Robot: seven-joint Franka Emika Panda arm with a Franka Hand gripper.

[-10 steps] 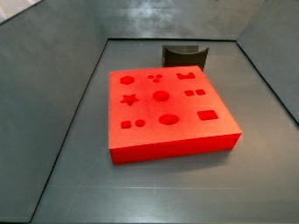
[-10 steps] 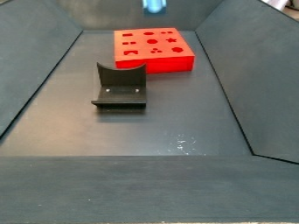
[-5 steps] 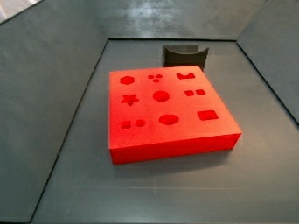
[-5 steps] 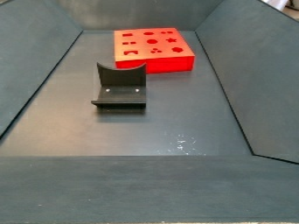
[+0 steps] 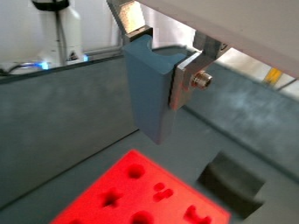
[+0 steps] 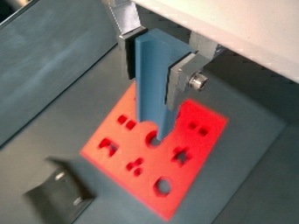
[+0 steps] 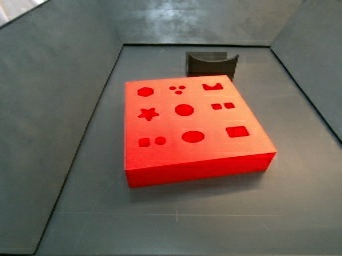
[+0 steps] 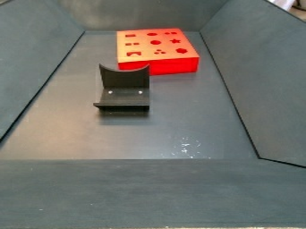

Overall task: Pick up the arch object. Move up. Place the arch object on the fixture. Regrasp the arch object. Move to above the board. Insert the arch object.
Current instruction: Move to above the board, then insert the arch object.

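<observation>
Wrist views both show the gripper [image 6: 160, 83] clamped on the arch [image 6: 152, 83], high above the board [image 6: 198, 140]. We see the blue-grey piece hanging lengthwise between the silver finger plates [image 6: 183, 79], its lower end free below them. We judge this end-down hold is what the regrasp was for: the long axis points at the board so the piece can go straight down into a cut-out.

Neither side view shows the gripper or the arch; both lie out of frame above. In a side view the board [image 7: 187, 125] fills the middle of the floor, with the fixture [image 7: 211, 64] just beyond its far edge at about 12 o'clock. In a side view from the opposite end, the fixture [image 8: 122, 89] stands near the centre and the board [image 8: 158, 51] sits at about 12 o'clock from it. The fixture is empty.

We judge the step in hand to be moving above the board; insertion is not yet begun. Which cut-out lies under the arch we cannot tell.
</observation>
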